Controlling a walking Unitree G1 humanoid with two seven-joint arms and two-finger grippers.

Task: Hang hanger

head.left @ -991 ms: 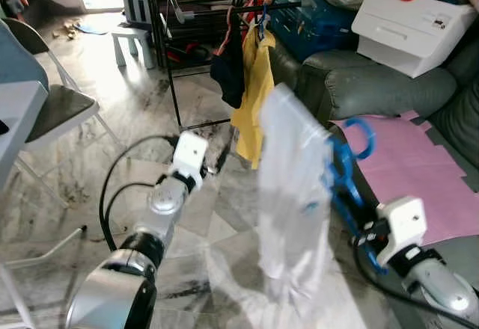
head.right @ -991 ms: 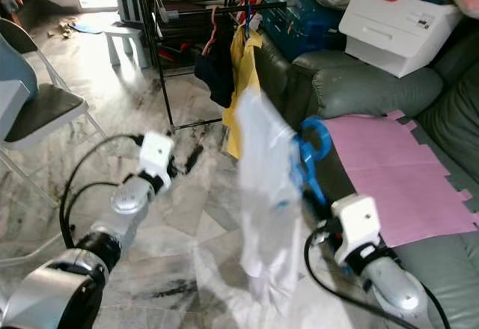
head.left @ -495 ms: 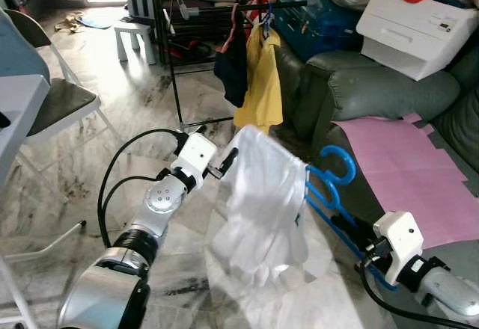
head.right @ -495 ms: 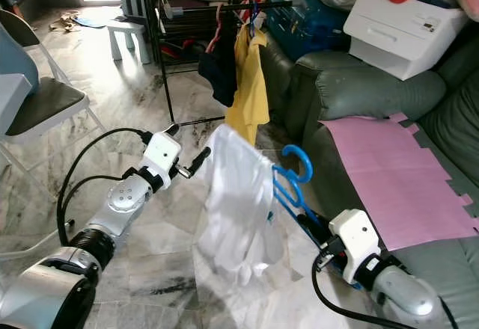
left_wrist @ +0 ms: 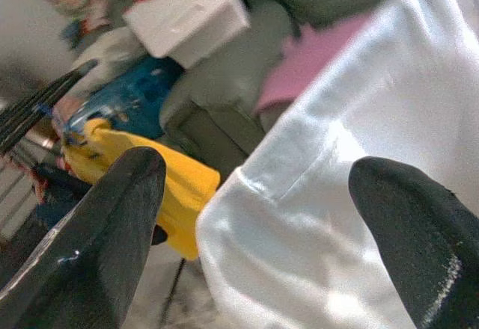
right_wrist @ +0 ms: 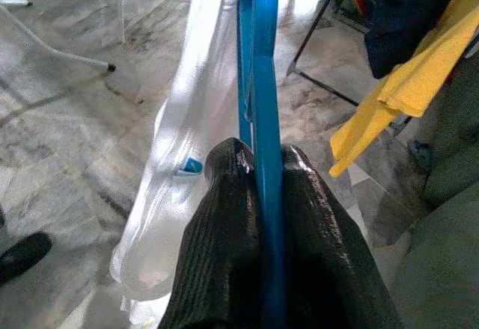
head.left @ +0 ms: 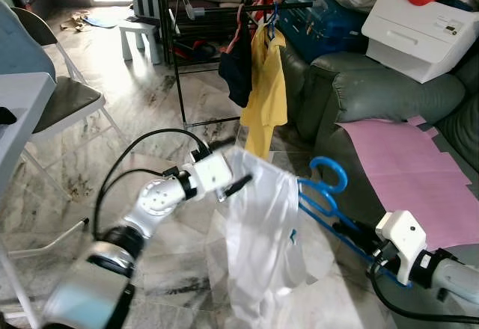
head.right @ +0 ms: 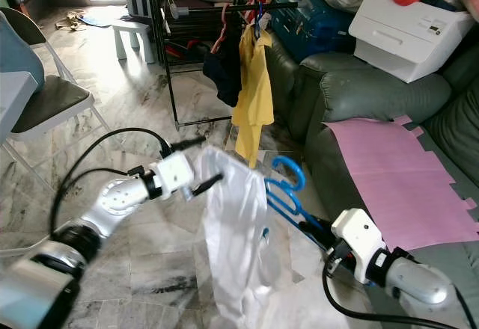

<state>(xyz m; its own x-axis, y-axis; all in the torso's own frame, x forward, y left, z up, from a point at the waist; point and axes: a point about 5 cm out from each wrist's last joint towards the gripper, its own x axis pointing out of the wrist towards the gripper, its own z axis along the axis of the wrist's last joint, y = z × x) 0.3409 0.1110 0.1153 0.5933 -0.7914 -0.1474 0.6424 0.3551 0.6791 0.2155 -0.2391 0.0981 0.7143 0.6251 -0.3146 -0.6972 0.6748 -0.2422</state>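
Observation:
A blue plastic hanger (head.left: 323, 194) carries a white shirt (head.left: 266, 232) that droops toward the floor. My right gripper (head.left: 346, 232) is shut on the hanger's lower bar, and in the right wrist view its fingers (right_wrist: 224, 217) clamp the blue bar. My left gripper (head.left: 232, 166) is open at the shirt's upper edge. Its wide-apart fingers (left_wrist: 97, 232) frame the white cloth in the left wrist view. Behind stands the black drying rack (head.left: 224, 0), with a yellow shirt (head.left: 267, 90) and a dark garment (head.left: 238, 71) hanging from it.
A grey-green sofa (head.left: 389, 90) with a pink sheet (head.left: 408, 164) runs along the right. A white box (head.left: 419, 19) sits on its arm. A folding chair (head.left: 60, 97) and a white stool (head.left: 138, 34) stand at left on the marble floor.
The hanger and shirt have come down from a raised position. My left gripper has moved right, up to the shirt's top edge. The camera has shifted a little.

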